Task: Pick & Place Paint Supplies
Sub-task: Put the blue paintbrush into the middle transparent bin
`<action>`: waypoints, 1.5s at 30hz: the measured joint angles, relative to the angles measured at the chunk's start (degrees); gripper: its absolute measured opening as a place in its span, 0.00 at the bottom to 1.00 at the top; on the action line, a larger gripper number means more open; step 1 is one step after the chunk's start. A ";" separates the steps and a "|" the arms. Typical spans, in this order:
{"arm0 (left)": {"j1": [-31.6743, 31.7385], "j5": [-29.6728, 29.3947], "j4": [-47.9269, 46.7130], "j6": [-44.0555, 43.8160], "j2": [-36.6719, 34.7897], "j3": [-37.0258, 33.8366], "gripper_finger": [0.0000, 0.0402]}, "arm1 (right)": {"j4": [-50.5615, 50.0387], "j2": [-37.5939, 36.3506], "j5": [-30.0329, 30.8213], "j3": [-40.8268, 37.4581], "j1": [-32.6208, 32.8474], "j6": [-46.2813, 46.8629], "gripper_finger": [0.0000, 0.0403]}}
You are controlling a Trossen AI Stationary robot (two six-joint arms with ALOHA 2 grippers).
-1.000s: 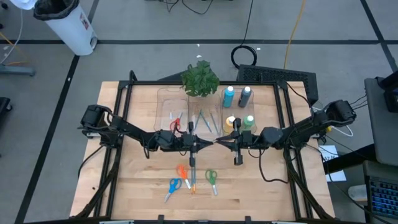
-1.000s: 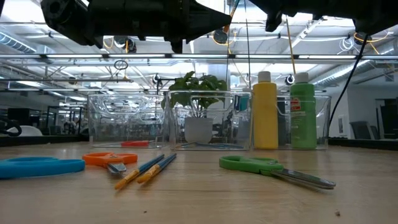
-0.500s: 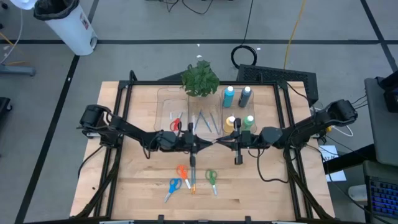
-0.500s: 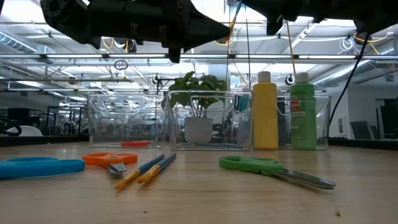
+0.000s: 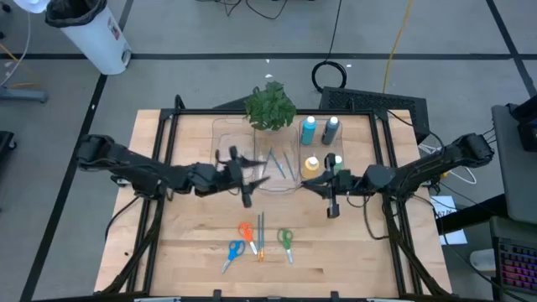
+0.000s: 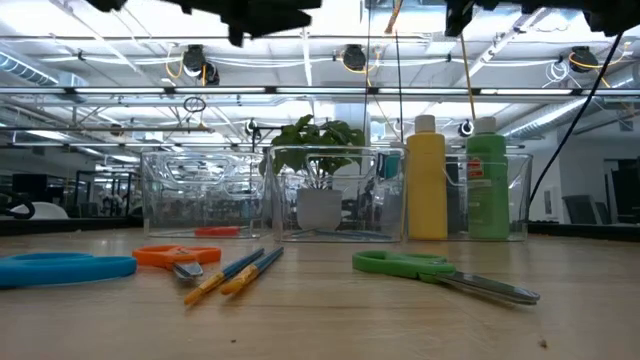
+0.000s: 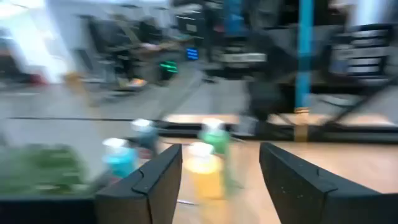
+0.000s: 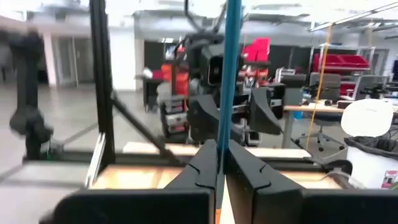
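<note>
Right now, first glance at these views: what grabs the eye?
The right claw, raised above the table near the paint bottle bin, is shut on a thin blue brush that stands upright between its fingers. The left claw hangs open and empty over the clear bins. At the table's front lie orange scissors, blue scissors, green scissors and two brushes.

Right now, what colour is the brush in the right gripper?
Blue: the brush stands pinched in the right gripper, clearest in the right wrist view.

Open tabletop point(image 5: 352, 252) front right, three bins point(image 5: 277, 155) and plant point(image 5: 269, 106) block the back
</note>
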 joint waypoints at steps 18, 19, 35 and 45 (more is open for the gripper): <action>3.00 -7.26 -2.39 -1.83 -3.27 -0.02 0.58 | -24.00 16.58 -1.47 15.54 -14.19 12.73 0.01; 2.96 -7.20 -3.03 -2.16 -3.27 -0.02 0.58 | -24.13 17.65 -1.40 15.54 -14.70 13.48 0.01; 3.01 -5.78 -3.99 -3.32 -3.27 -0.02 0.58 | -26.50 25.67 6.34 15.52 -12.55 17.99 0.01; 3.01 -5.76 -2.86 -4.34 -3.25 -0.02 0.58 | -27.02 25.68 6.16 15.52 -12.20 19.12 0.08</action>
